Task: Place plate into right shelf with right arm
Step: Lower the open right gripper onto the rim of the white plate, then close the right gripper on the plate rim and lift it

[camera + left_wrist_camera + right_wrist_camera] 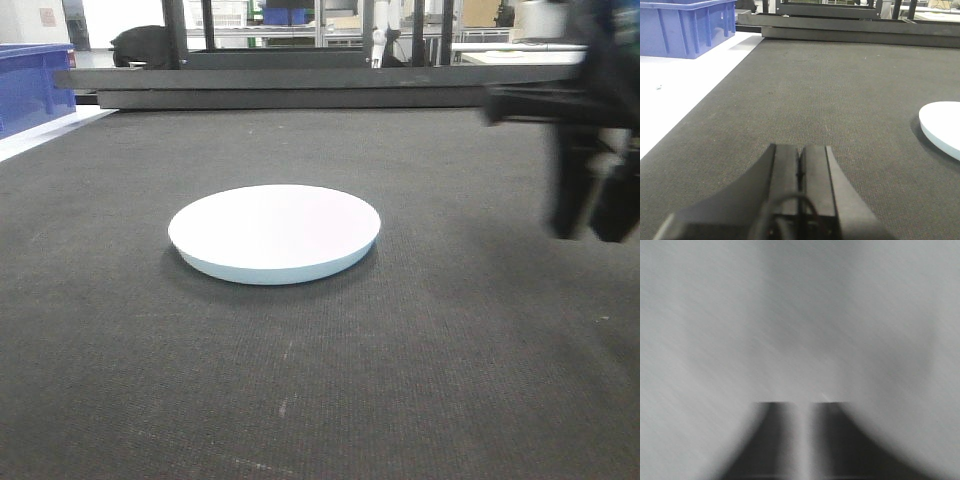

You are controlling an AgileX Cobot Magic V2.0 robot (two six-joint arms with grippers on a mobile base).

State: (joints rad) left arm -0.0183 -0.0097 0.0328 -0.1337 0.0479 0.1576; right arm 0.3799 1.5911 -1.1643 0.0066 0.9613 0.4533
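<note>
The white round plate (pixel 275 232) lies flat on the dark mat (pixel 300 380), near its middle. Its edge also shows at the right of the left wrist view (pixel 945 127). My right gripper (pixel 592 225) hangs blurred above the mat to the right of the plate, pointing down and apart from it. In the right wrist view (pixel 803 405) its jaws stand a little apart with nothing between them, over a blurred grey surface. My left gripper (pixel 801 150) is shut and empty, low over the mat to the left of the plate. The steel right shelf is out of view.
A blue plastic bin (pixel 30 85) stands at the far left on a white surface (pixel 680 85); it also shows in the left wrist view (pixel 685 27). Long dark bars (pixel 300 88) lie across the back edge of the mat. Frames and posts stand behind them.
</note>
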